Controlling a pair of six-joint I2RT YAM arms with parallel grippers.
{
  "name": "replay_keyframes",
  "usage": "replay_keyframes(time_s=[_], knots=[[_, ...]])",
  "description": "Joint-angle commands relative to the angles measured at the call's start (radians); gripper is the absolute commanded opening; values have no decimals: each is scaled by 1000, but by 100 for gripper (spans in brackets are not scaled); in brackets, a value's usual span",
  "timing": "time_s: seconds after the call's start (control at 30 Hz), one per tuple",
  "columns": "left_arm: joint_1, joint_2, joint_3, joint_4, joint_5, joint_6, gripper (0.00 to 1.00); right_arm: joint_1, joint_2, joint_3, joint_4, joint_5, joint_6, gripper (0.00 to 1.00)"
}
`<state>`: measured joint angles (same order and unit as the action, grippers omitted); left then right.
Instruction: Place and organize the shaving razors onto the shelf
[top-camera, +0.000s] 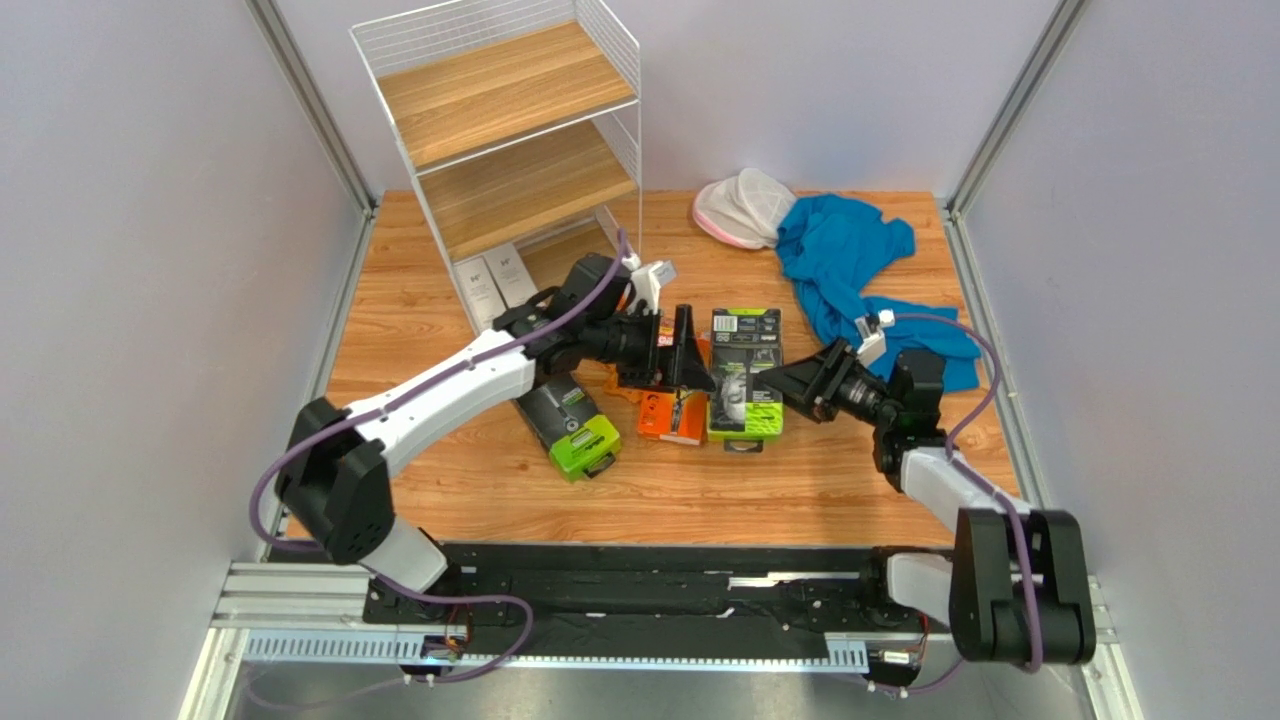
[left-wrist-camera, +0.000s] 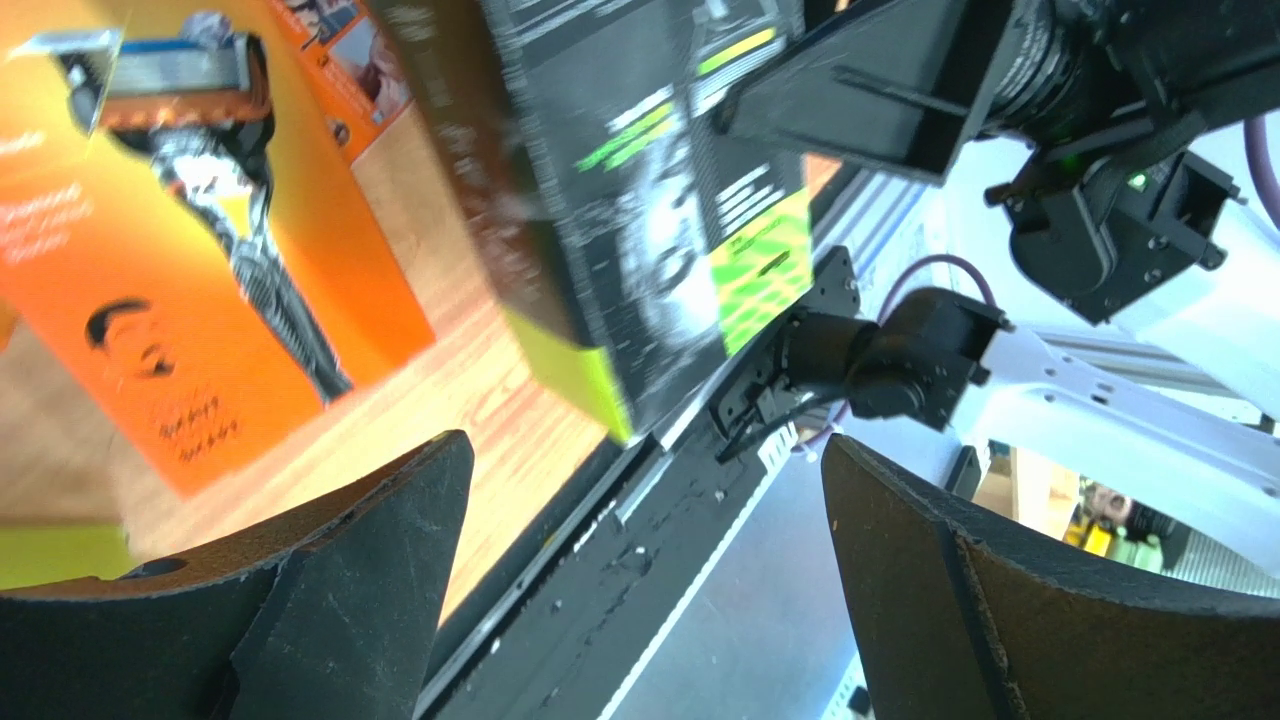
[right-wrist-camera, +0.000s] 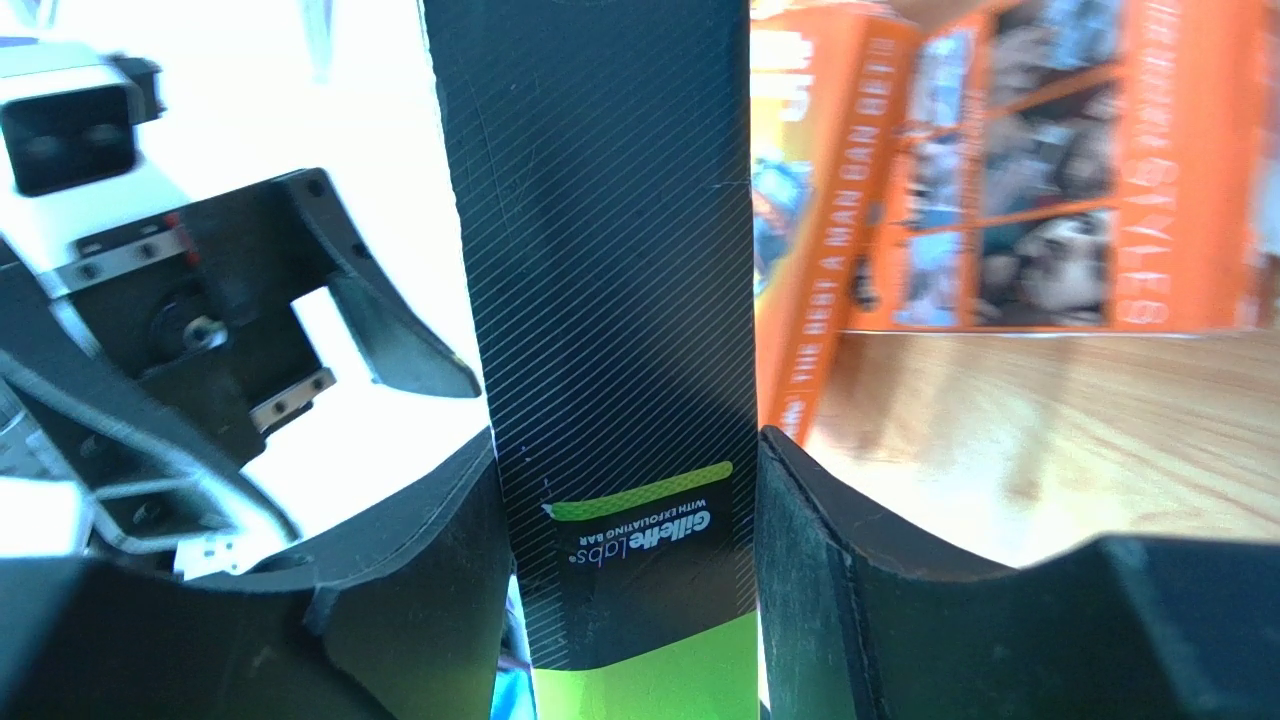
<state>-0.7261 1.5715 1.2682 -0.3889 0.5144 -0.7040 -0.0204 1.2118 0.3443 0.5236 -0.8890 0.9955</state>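
Inside the right end effector (right-wrist-camera: 628, 458) sits a black razor pack (right-wrist-camera: 586, 225), clamped.

I counted two black razor packs (top-camera: 744, 353) with lime-green ends: one pinched between the fingers of my right gripper (top-camera: 778, 387), the other (top-camera: 573, 425) lying under my left arm. Just beneath my left gripper (top-camera: 679, 368) I made out at least two orange packs (top-camera: 672, 414), overlapped too closely to count further. Beyond my left gripper stood one shelf (top-camera: 504, 90) with three wooden tiers, and two slim grey-white boxes (top-camera: 496, 282) at its foot. Past my right gripper lay one blue cloth (top-camera: 842, 248) and one white-and-pink bundle (top-camera: 744, 207)
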Motion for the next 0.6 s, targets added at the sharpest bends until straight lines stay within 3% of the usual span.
replay_keyframes(time_s=[0.0, 0.2, 0.37, 0.57], knots=[[24, -172, -90, 82, -5, 5, 96, 5, -151, 87, -106, -74, -54, 22], [30, -294, -167, 97, -16, -9, 97, 16, -244, 127, -135, -128, -18, 22], [30, -311, -230, 260, 61, -72, 97, 131, -258, 169, -146, -133, -20, 22], [30, -307, -266, 283, 64, -92, 97, 276, -250, 257, -215, -91, -72, 22]])
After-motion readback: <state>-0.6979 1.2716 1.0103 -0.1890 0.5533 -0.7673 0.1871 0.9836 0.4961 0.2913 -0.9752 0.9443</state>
